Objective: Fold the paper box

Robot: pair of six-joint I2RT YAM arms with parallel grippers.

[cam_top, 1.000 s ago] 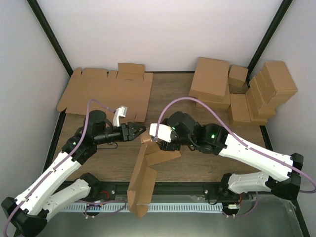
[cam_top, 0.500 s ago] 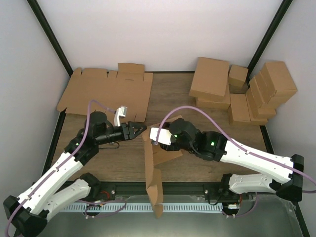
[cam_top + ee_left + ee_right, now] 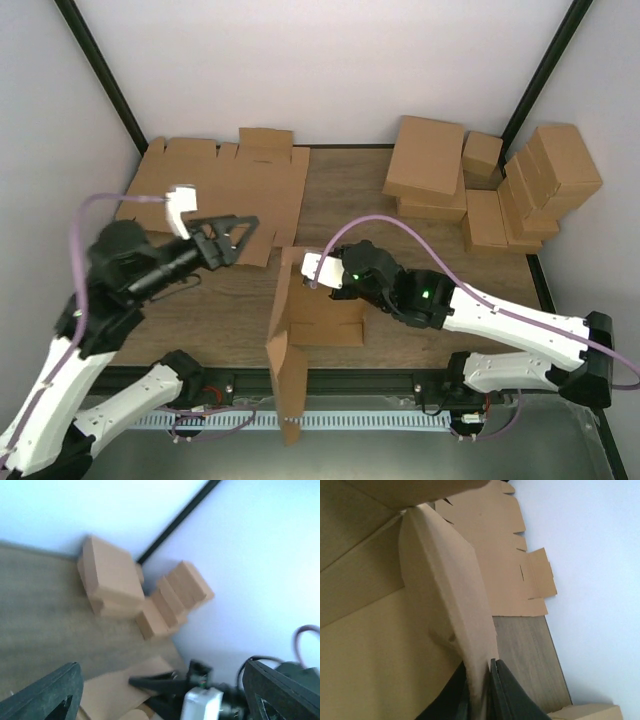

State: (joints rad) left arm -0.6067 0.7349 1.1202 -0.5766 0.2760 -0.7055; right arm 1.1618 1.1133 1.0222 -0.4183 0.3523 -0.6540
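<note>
Right now the paper box (image 3: 312,322) sits half-formed at the ctr of the surface (image 3: 345,200), close to its front edge. One wall stands upright, a panel is raised beside it, and a long unfolded strip hangs out past the front edge toward the arm bases.

The right fingers (image 3: 501,687) are closed tight on the thin top edge of a raised flap; the wrist view shows cardboard squeezed btwn them. The left fingers (image 3: 232,220) are spread wide w/ nothing in them, lifted clear of the box and hovering over the near edge of the stacked flat blanks (image 3: 215,185). The left wrist view is blurred but confirms the gap is empty. The closed boxes (image 3: 430,160) at the back right are well apart from the work.

Step in hand, prob: standing the side wall up along its crease w/ only one arm on the box. To do it well:
- Keep the right pinch firm, and swing the flap about the scored line instead of dragging the whole blank.
- Bring the left fingers down to brace the base or the opposite wall before pushing further, since the box is light and can slide.
- Watch the overhanging strip, as its weight could tip the box off the front edge.
- Don't crush the flap edge.
</note>
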